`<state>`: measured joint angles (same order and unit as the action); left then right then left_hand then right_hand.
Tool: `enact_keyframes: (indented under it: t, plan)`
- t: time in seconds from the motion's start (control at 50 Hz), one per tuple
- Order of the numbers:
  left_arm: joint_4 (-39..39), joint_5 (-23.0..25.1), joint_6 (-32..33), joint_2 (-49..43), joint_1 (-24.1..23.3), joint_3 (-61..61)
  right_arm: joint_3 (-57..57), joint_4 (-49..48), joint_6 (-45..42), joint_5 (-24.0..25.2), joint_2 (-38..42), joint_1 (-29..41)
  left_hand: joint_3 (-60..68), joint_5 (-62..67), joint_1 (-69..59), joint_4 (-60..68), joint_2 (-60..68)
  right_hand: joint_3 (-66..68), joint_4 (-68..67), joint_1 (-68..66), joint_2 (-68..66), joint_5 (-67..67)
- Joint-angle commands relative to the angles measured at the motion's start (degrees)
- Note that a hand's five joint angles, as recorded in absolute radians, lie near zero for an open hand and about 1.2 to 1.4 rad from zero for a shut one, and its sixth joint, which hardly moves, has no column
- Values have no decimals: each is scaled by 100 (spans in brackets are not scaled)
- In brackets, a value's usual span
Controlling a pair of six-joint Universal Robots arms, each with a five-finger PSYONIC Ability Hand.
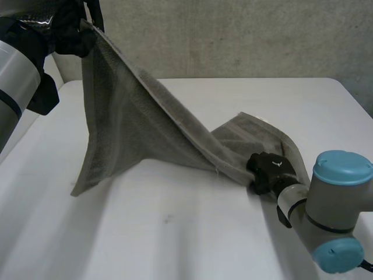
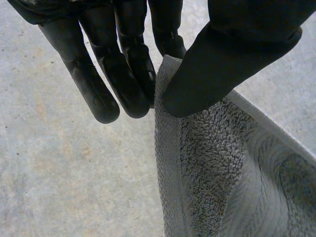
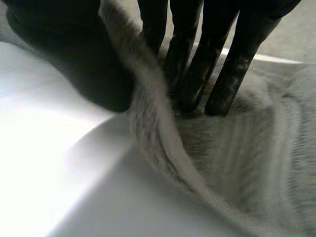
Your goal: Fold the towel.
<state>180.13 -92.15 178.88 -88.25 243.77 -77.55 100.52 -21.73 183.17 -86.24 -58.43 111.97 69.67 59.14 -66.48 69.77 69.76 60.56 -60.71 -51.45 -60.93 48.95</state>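
The left hand (image 1: pixel 71 28) is held high above the table's far left corner. In the left wrist view, a corner of the towel (image 2: pixel 222 173) is seen pinched between the thumb and the nearest fingers (image 2: pixel 129 69) of the left hand (image 2: pixel 232 54), with the remaining fingers kept straight beside them. From this raised corner the grey towel (image 1: pixel 134 122) is hung and stretched: one edge is drawn taut on a slant down towards the right hand (image 1: pixel 269 169), while the cloth below the left hand is draped down so that a lower corner hangs free above the table (image 1: pixel 175 233) at the left.

The right hand is laid low on the table at the right, with its grey arm (image 1: pixel 335 210) behind it. In the right wrist view, a raised edge of the towel (image 3: pixel 247 163) is seen passed between the thumb and the fingers (image 3: pixel 197 69) of the right hand (image 3: pixel 64 59); the edge is gripped there, the straight fingertips being pressed onto the cloth on one side and the thumb set against the other. Beyond the fingers the rest of the towel is spread in loose ridges on the white table (image 3: pixel 74 173). A grey wall (image 1: pixel 233 35) is seen behind the table.
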Motion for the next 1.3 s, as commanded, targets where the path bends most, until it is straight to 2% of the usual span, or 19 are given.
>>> enact_keyframes:
  t: [0.02, 0.12, 0.2, 0.22, 0.26, 0.32, 0.48, 0.54, 0.66, 0.76, 0.82, 0.86, 0.88, 0.9, 1.0, 1.08, 1.14, 1.24, 1.3]
  plan:
    - [-39, -31, -55, -60, 162, -119, 133, -464, -88, -455, -701, -87, 1033, 1086, -1352, 1023, 1024, 1944, -1929, -2855, -1907, 2105]
    - [-170, 21, -19, -131, 425, -426, 301, -165, -888, -130, -1970, -544, 1033, 1086, -1352, 1023, 1024, 1944, -1929, -2855, -1907, 2105]
    - [-320, 30, -11, -359, 479, -665, 188, 1192, -2229, 667, -2812, -1044, 1033, 1086, -1352, 1023, 1024, 1944, -1929, -2855, -1907, 2105]
    - [-442, 39, 50, -533, 496, -786, 187, 1197, -2233, 670, -2814, -1045, 1033, 1086, -1352, 1023, 1024, 1944, -1929, -2855, -1907, 2105]
    - [-609, 39, 199, -692, 496, -909, -5, 2133, -2889, 1020, -3068, -1203, 1033, 1086, -1352, 1023, 1024, 1944, -1929, -2855, -1907, 2105]
    - [-951, 30, 637, -991, 488, -1182, -208, 2994, -3321, 1057, -3130, -1213, 1033, 1086, -1352, 1023, 1024, 1944, -1929, -2855, -1907, 2105]
    - [-1138, 22, 1571, -1650, 488, -1684, -463, 4150, -4410, 1057, -2964, -1168, 1033, 1086, -1352, 1023, 1024, 1944, -1929, -2855, -1907, 2105]
    - [-1059, 22, 1580, -1810, 488, -1649, -490, 4124, -4562, 1057, -2805, -1168, 1033, 1086, -1352, 1023, 1024, 1944, -1929, -2855, -1907, 2105]
    - [-373, 22, 1580, -2442, 479, -972, -1307, 3895, -4746, 846, -1382, -1045, 1033, 1086, -1352, 1023, 1024, 1944, -1929, -2855, -1907, 2105]
    - [304, 13, 1563, -2899, 461, 241, -2687, 3263, -4711, 178, -678, -624, 1033, 1086, -1352, 1023, 1024, 1944, -1929, -2855, -1907, 2105]
    - [752, -22, 1510, -3154, 452, 1366, -3645, 2357, -4694, -130, -415, -448, 1033, 1086, -1352, 1023, 1024, 1944, -1929, -2855, -1907, 2105]
    - [963, -31, 1466, -3260, 452, 1946, -4266, 1150, -4685, -191, -397, -395, 1033, 1086, -1352, 1023, 1024, 1944, -1929, -2855, -1907, 2105]
    - [1189, -57, 1440, -3347, 452, 2494, -4269, 1144, -4685, -191, -397, -395, 1033, 1086, -1352, 1023, 1024, 1944, -1929, -2855, -1907, 2105]
    - [1426, -101, 1422, -3391, 452, 2943, -4426, 474, -4685, -183, -423, -386, 1033, 1086, -1352, 1023, 1024, 1944, -1929, -2855, -1907, 2105]
    - [2217, -504, 1387, -3383, 470, 3545, -4428, -962, -4685, -165, -721, -369, 1033, 1086, -1352, 1023, 1024, 1944, -1929, -2855, -1907, 2105]
    - [2457, -778, 1352, -3208, 575, 3178, -4209, -493, -4685, 80, -819, -307, 1033, 1086, -1352, 1023, 1024, 1944, -1929, -2855, -1907, 2105]
    - [2448, -770, 1290, -3093, 663, 2816, -4085, -183, -4685, 239, -828, -298, 1033, 1086, -1352, 1023, 1024, 1944, -1929, -2855, -1907, 2105]
    - [2510, -603, 1115, -2742, 804, 1159, -3392, 861, -4685, 792, -828, -360, 1033, 1086, -1352, 1023, 1024, 1944, -1929, -2855, -1907, 2105]
    - [2501, -559, 1106, -2715, 813, 794, -3223, 1039, -4685, 846, -801, -386, 1033, 1086, -1352, 1023, 1024, 1944, -1929, -2855, -1907, 2105]
